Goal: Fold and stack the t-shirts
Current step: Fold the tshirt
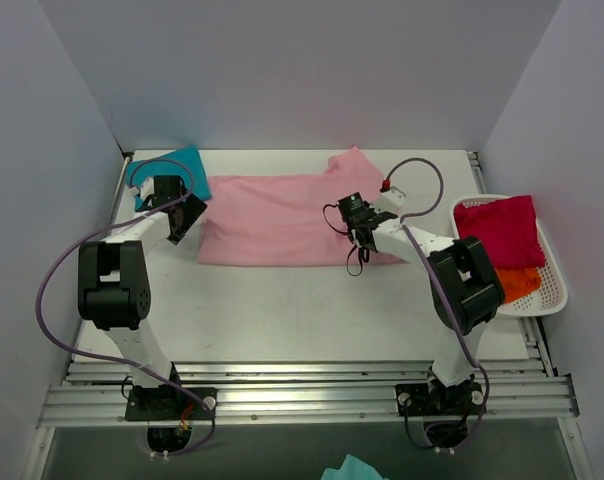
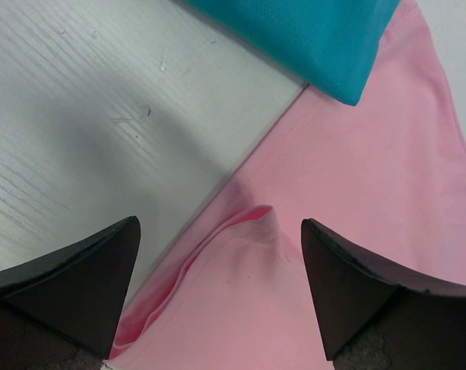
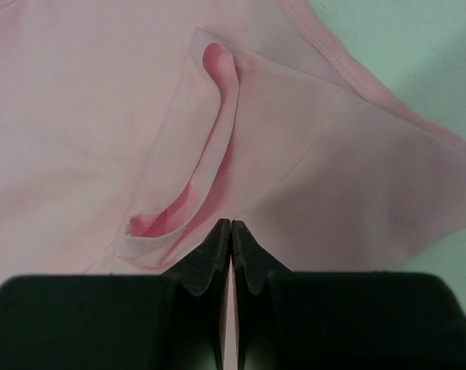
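Top external view: four t-shirts are in sight, all plain soft cloth. The pink t-shirt (image 1: 277, 220), the largest, lies spread in a rough rectangle across the middle of the white counter (image 1: 302, 310), with one sleeve jutting toward the back. The teal t-shirt (image 1: 187, 163) is a small folded piece at the back left, its corner lapping over the pink one's left end. The magenta-red t-shirt (image 1: 502, 230) is bunched in a white slotted plastic basket (image 1: 554, 292) at the right edge, with the orange t-shirt (image 1: 522, 284) crumpled just beside it in the same basket.

There are two arms, each with one claw. The left claw (image 2: 217, 227) has its dark wedge-shaped fingers spread wide over the pink shirt's left edge, either side of a small raised pucker. The counter there shows a faint scratched grain. The right claw (image 3: 231, 223) is closed just above the pink cloth, where a loose open fold stands up at its tips.
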Controlling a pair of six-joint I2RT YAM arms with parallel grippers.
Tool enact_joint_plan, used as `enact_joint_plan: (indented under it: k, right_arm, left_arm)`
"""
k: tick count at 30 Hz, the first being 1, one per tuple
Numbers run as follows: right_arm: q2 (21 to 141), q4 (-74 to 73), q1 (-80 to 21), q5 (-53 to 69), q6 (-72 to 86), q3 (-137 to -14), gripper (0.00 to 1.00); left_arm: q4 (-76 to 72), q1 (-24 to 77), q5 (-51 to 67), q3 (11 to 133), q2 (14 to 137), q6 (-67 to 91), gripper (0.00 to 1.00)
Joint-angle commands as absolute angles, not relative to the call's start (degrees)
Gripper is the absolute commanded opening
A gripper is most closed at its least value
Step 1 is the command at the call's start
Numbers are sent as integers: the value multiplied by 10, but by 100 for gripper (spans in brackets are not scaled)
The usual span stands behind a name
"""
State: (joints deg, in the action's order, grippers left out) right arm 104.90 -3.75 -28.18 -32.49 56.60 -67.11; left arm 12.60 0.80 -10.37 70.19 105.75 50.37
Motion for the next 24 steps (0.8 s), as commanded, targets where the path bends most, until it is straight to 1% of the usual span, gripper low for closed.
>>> enact_joint_plan:
  k: [1, 18, 24]
  right_arm:
    - [1066, -50, -284, -337, 578, -684, 0]
    - [1136, -30, -269, -332, 571, -729, 0]
    - [1164, -31, -254, -330, 566, -766, 0]
  left_arm:
    - [102, 6, -100, 703, 1049, 497, 94]
    - [91, 6, -98, 693, 1051, 494, 94]
    - [86, 4, -94, 692, 1054, 492, 94]
